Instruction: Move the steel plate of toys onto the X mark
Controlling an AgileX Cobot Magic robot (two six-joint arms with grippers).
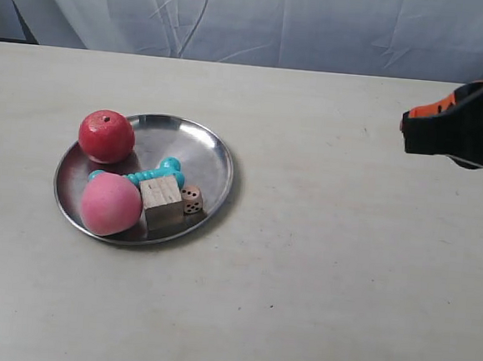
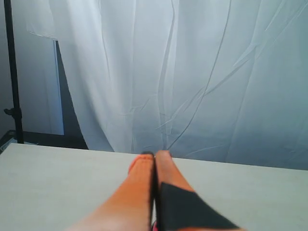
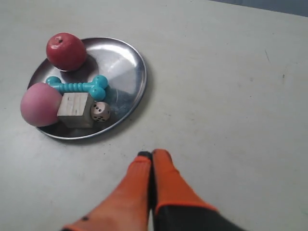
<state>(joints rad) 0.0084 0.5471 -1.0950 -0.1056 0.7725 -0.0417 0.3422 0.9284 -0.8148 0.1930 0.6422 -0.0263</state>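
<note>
A steel plate [image 1: 195, 148] of toys sits on the pale worktop [image 1: 344, 264], nearer the edge at the exterior view's left than the opposite one. A red apple [image 1: 106, 136], pink ball [image 1: 110, 204], teal bone [image 1: 154, 174], wooden cube [image 1: 161, 202] and die [image 1: 191, 199] share the dish, the cube between ball and die. The right gripper [image 3: 151, 154], fingers pressed together and empty, hangs over bare worktop short of the plate. The left gripper [image 2: 155, 154], likewise closed on nothing, faces the far edge and a white curtain [image 2: 192, 72].

Exterior camera looks down across the table [image 1: 342, 280] toward a white curtain [image 1: 237, 21]. Right wrist camera shares its steel plate [image 3: 120, 62], nearer; left wrist camera faces the curtain.
</note>
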